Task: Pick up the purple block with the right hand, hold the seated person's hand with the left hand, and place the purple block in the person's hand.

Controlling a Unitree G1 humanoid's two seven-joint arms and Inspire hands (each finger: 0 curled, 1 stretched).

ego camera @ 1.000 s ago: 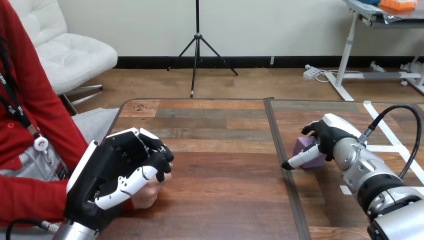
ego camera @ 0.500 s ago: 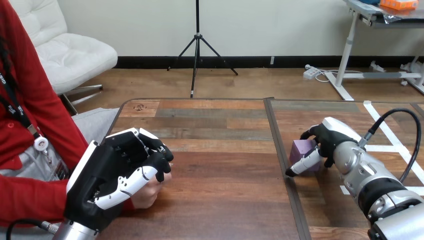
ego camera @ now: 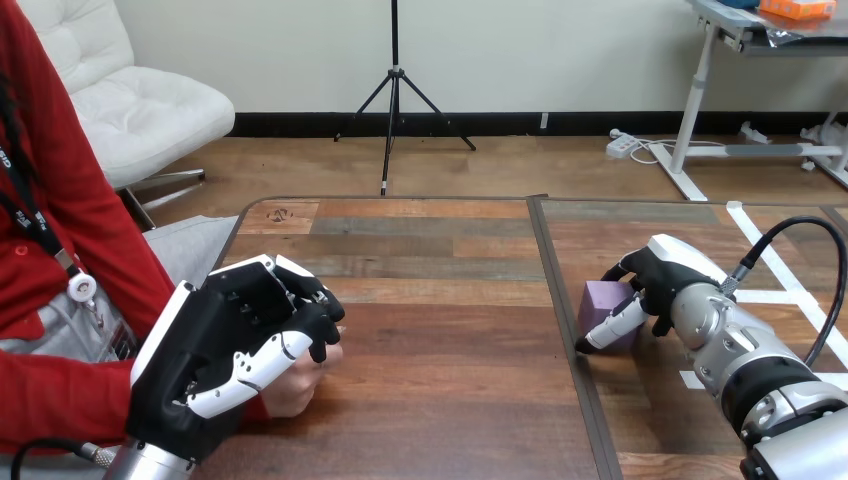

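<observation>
In the head view, a wooden table is seen. A dark line is drawn across it from the far edge to the near edge, and every place here is told from that line.

The block is found just to the right of the line, very close to it. It is purple. It looks to be sitting flat on the table, with its top face up.

The right hand is placed on the side of the block that is away from the line. The block is not yet gripped by this hand. The thumb is laid along the near side of the block, and its tip is right by the line. The fingers are bent over the far side of the block. The silver right arm is seen further right of the line, going down to the near corner.

Some white tape is stuck on the table, further right of the line than the right hand.

The left hand is seen well to the left of the line, near the table's left edge. The person's hand is not held by it. The black fingers and the white thumb are curled in the air above the person's hand. The person's hand is balled up and is rested on the table, under the left hand. It is kept well apart from the block, with the line between the two.
</observation>
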